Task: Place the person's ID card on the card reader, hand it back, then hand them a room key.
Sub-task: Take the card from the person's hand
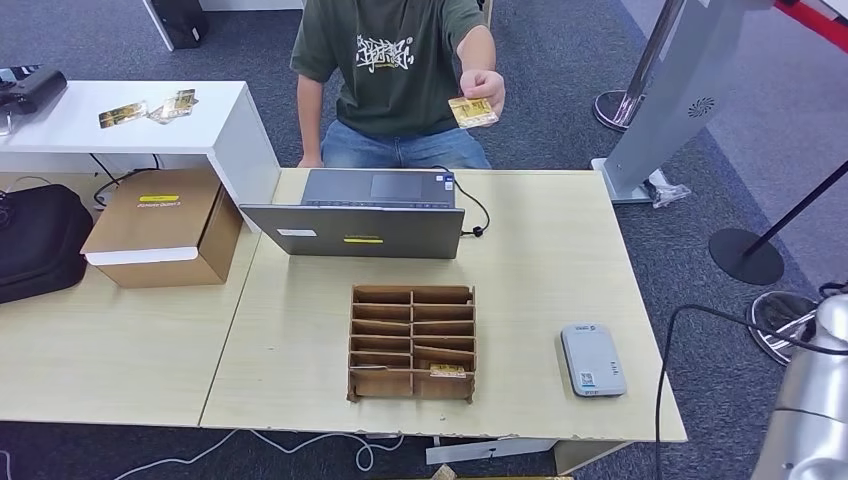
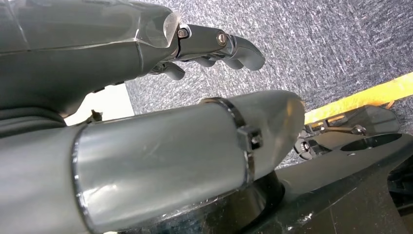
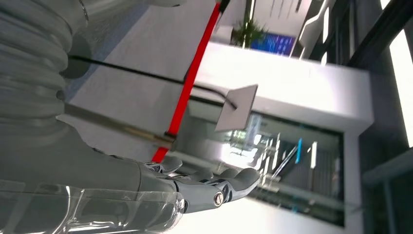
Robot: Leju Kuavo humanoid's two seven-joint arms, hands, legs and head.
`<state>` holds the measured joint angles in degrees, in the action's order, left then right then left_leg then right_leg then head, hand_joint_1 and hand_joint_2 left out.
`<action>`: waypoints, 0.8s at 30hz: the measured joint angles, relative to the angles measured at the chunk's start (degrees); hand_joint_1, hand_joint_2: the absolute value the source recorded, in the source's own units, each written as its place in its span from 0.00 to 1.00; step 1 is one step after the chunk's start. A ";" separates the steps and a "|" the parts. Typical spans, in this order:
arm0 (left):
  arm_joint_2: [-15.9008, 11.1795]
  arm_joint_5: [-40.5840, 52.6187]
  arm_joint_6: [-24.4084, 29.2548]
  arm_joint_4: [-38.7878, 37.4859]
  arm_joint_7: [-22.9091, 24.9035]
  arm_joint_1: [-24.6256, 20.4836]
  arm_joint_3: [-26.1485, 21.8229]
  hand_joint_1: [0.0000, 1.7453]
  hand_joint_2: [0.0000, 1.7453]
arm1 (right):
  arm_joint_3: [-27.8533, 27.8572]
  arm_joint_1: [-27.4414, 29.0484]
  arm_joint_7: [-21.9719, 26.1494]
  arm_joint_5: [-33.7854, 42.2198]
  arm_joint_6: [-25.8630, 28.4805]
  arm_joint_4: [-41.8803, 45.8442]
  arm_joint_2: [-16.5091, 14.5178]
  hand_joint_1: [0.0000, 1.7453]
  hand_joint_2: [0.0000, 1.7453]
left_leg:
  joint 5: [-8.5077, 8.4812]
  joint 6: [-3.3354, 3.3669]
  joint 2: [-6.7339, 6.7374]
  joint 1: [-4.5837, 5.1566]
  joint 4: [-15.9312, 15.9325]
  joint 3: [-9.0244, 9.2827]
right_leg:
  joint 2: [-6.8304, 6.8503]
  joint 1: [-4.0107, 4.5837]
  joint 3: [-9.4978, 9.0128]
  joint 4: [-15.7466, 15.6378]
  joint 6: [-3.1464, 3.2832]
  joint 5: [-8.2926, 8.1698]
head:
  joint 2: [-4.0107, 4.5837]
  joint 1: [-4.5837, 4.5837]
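One gold ID card (image 1: 472,111) is held out over the far edge of the table (image 1: 540,270) in the hand (image 1: 485,90) of a person in a dark green T-shirt who sits behind it; the card is in the air, well apart from the card reader (image 1: 592,360), a flat grey device that lies near the front right corner of the tabletop. To the left of the reader stands a wooden slotted rack (image 1: 411,342), and a gold room key card (image 1: 447,371) sits in its front right compartment. Behind the rack, an open laptop (image 1: 366,213) faces the person, a black cable running from its right side. A cardboard box (image 1: 165,227) rests on the adjoining table to the left, beside a black bag (image 1: 38,240), and a few more gold cards (image 1: 148,108) lie on a white side table beyond it. The robot's left hand (image 2: 209,51) hangs over grey carpet, its fingers loosely curled and apart with nothing in them. The right hand (image 3: 204,185) is raised with its fingers stretched out and slightly spread, likewise holding nothing; a piece of the silver right arm (image 1: 810,410) shows at the lower right corner of the head view.
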<state>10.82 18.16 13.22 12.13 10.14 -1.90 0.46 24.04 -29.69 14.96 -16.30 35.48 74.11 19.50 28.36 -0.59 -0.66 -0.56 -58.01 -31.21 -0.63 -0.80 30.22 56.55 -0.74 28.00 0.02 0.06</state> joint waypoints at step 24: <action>-0.57 0.69 -2.04 0.00 -0.59 -0.32 0.00 0.00 0.00 | -34.52 -25.99 -5.79 -16.26 -20.39 -21.07 -2.90 0.00 1.00 | -0.31 -0.05 -0.20 -0.02 -0.32 -0.41 | 0.26 0.01 0.79 0.47 0.10 -0.16 | 0.00 0.00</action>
<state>10.25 18.86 11.18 12.13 9.55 -2.23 0.46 -10.48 -55.67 9.17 -32.56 15.10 53.04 16.60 28.05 -0.64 -0.86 -0.58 -58.33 -31.62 -0.37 -0.79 31.01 57.02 -0.64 27.84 0.02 0.06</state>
